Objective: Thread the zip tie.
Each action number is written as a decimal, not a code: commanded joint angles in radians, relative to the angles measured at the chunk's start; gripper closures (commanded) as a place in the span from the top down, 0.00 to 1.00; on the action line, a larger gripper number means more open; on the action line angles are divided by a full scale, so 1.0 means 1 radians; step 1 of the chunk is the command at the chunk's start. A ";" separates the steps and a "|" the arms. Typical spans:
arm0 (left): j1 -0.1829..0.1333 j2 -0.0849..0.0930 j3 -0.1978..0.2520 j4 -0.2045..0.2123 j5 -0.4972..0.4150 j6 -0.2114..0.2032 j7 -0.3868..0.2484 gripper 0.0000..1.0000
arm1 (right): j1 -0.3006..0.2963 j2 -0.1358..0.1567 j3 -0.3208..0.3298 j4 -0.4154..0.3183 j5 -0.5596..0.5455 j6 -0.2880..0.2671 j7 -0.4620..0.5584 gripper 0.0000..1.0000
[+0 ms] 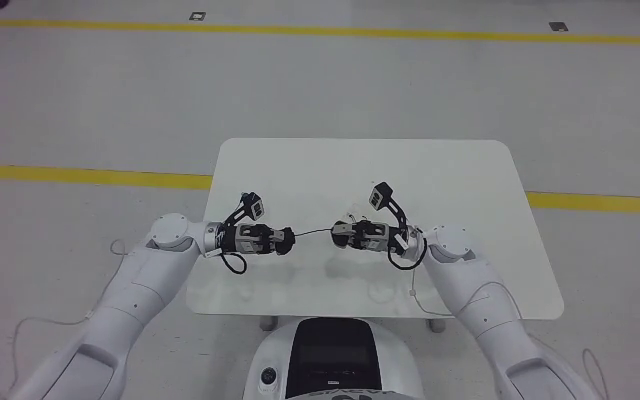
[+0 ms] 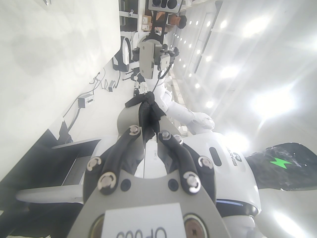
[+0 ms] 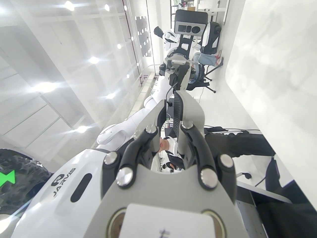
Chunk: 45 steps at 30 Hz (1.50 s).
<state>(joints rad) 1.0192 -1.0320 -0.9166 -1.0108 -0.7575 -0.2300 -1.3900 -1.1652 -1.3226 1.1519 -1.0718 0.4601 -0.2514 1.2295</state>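
Spanning the gap between the two claws, the zip tie (image 1: 313, 232) shows as a thin dark strand above the middle of the white table (image 1: 480, 200), with one end at each claw. The left gripper (image 1: 288, 239) has its fingers (image 2: 145, 117) pinched together on one end of the strand. The right gripper (image 1: 338, 235) faces it tip to tip, near but apart, and its own fingers (image 3: 192, 112) are drawn close on the other end. A ribbed black pad lines the inner face of one of them.

A white label (image 2: 143, 220) with dark print sits on the grey metal plate of the left wrist, and the frame edge cuts it off. A second label (image 3: 168, 220) lies on the right wrist plate, its print too cropped to make out. Black curved links with round silver rivets carry the smooth grey fingers on both claws.

The table has rounded corners and a plain matte top. A yellow line (image 1: 100, 175) runs across the pale floor around it, and a small dark square marker (image 1: 198, 15) lies farther off.
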 commanded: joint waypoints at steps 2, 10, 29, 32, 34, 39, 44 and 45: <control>0.000 0.000 0.000 0.000 0.000 0.000 0.000 0.00 | 0.002 0.002 -0.005 0.001 0.001 -0.002 -0.003 0.00; 0.000 0.000 0.000 0.000 0.000 0.000 0.000 0.00 | 0.003 0.006 -0.014 -0.001 0.005 -0.004 -0.015 0.00; 0.000 0.000 0.000 0.000 0.000 0.000 0.000 1.00 | -0.007 0.011 -0.017 -0.005 0.060 -0.018 -0.082 0.00; 0.000 0.000 0.000 0.000 0.000 0.000 0.000 1.00 | -0.007 0.011 -0.017 -0.005 0.060 -0.018 -0.082 0.00; 0.000 0.000 0.000 0.000 0.000 0.000 0.000 1.00 | -0.007 0.011 -0.017 -0.005 0.060 -0.018 -0.082 0.00; 0.009 0.001 0.004 -0.043 0.029 -0.029 0.014 1.00 | -0.025 0.012 -0.022 -0.037 0.063 -0.014 -0.108 0.00; 0.011 0.001 0.031 -0.073 -0.016 -0.084 0.000 1.00 | -0.033 0.009 -0.036 -0.053 0.120 -0.026 -0.057 0.00; 0.009 0.001 0.038 -0.076 -0.024 -0.095 0.000 1.00 | -0.033 0.008 -0.040 -0.052 0.127 -0.031 -0.050 0.00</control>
<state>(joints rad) 1.0315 -1.0316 -0.8871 -1.0839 -0.7726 -0.3118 -1.3906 -1.1986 -1.3135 1.1156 -1.1252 0.5791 -0.2762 1.1717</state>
